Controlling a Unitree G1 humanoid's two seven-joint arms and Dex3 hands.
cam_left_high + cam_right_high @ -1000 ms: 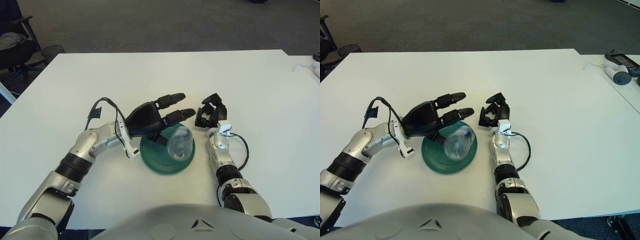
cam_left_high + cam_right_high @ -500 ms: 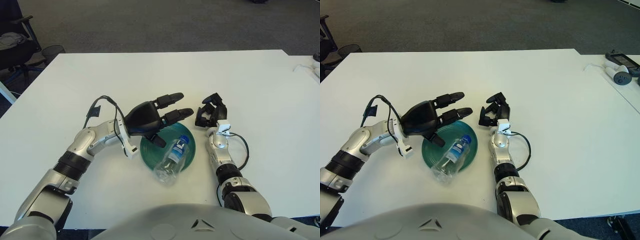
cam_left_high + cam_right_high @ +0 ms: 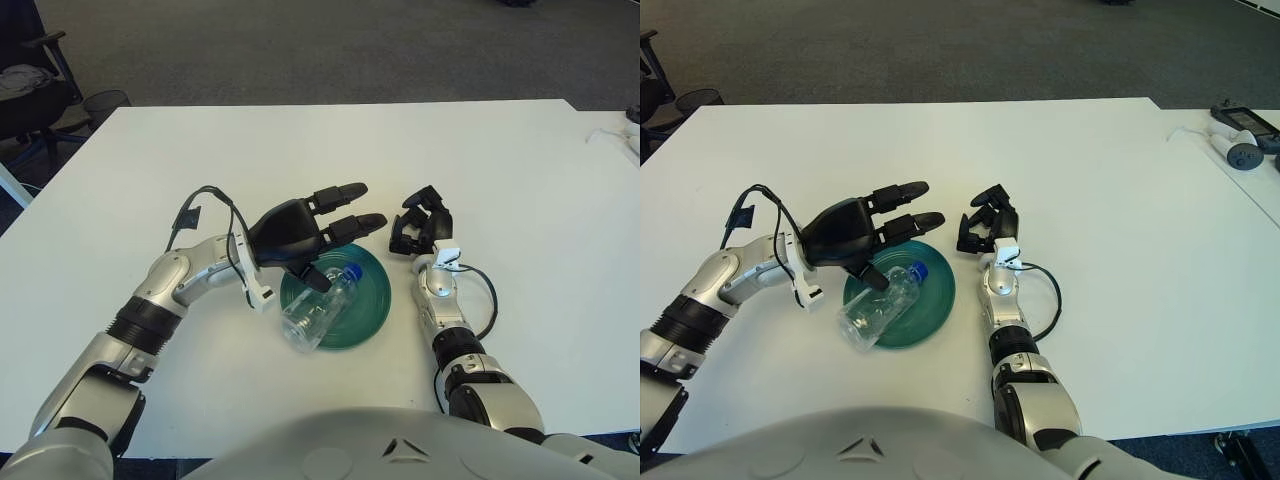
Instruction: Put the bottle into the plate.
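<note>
A clear plastic bottle with a blue cap lies on its side across the green plate, cap toward the plate's middle and base hanging over the plate's front-left rim. My left hand hovers above the plate's left rear edge, fingers spread, holding nothing. In the other eye the same bottle and plate show below that hand. My right hand shows just right of the plate, fingers curled and empty.
The white table stretches around the plate. A white device and a dark one lie at the far right corner. Chairs and a bin stand on the floor beyond the left edge.
The bottle left my left hand, dropped onto the plate and rolled leftward, ending across the front-left rim. My left hand has lifted slightly and stayed open. The right hand has not moved.
</note>
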